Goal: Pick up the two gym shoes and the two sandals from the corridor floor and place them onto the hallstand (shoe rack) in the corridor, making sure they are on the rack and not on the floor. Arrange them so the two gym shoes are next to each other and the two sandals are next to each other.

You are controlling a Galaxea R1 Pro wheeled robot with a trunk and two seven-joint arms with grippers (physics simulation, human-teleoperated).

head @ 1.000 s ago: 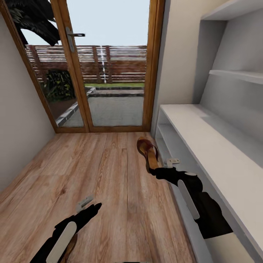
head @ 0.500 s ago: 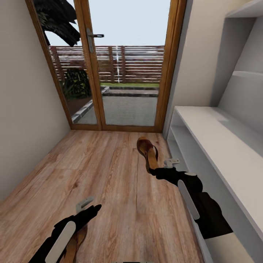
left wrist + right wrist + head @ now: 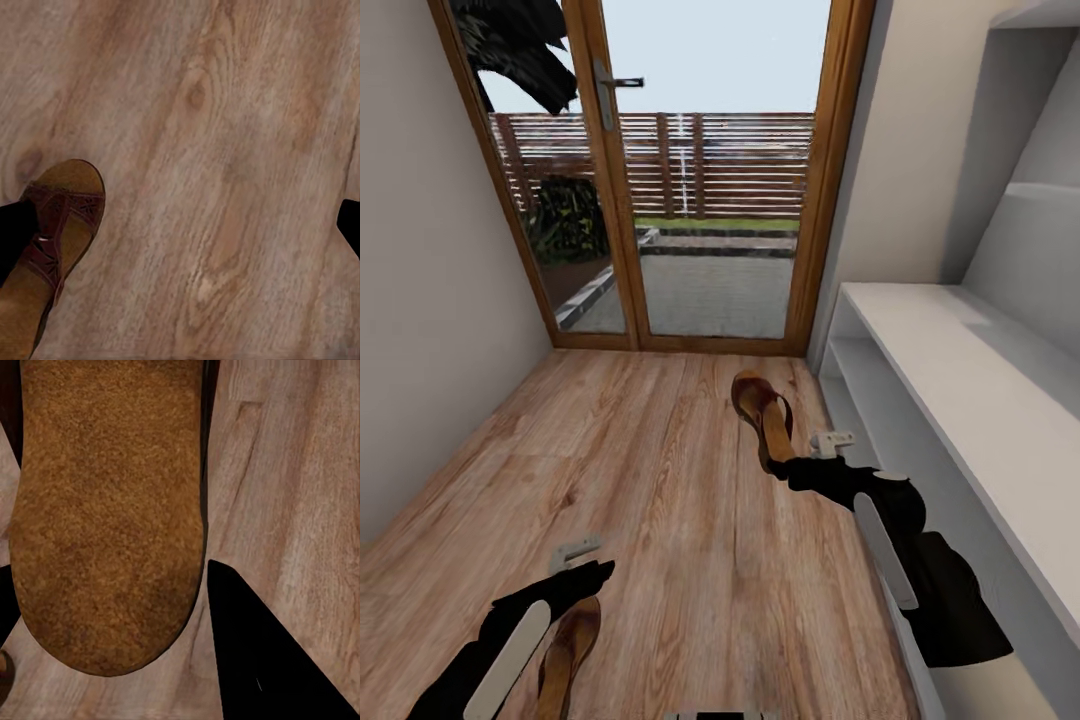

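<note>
Since a moment ago our left claw [image 3: 582, 560] has drawn back, uncovering more of one brown sandal [image 3: 565, 645] beneath it on the corridor floor [image 3: 660, 480]. Our right claw [image 3: 812, 452] holds the second sandal [image 3: 765, 415] by its heel, up off the floor near the white hallstand [image 3: 960, 380]. We cannot tell the left claw's state.

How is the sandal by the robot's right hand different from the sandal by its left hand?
The far sandal is tilted up off the corridor floor, with the right end effector at its heel; the near sandal lies flat under the left arm. The far one is close to the shoe rack; the near one is farther from it. Both are brown with tan footbeds.
</note>
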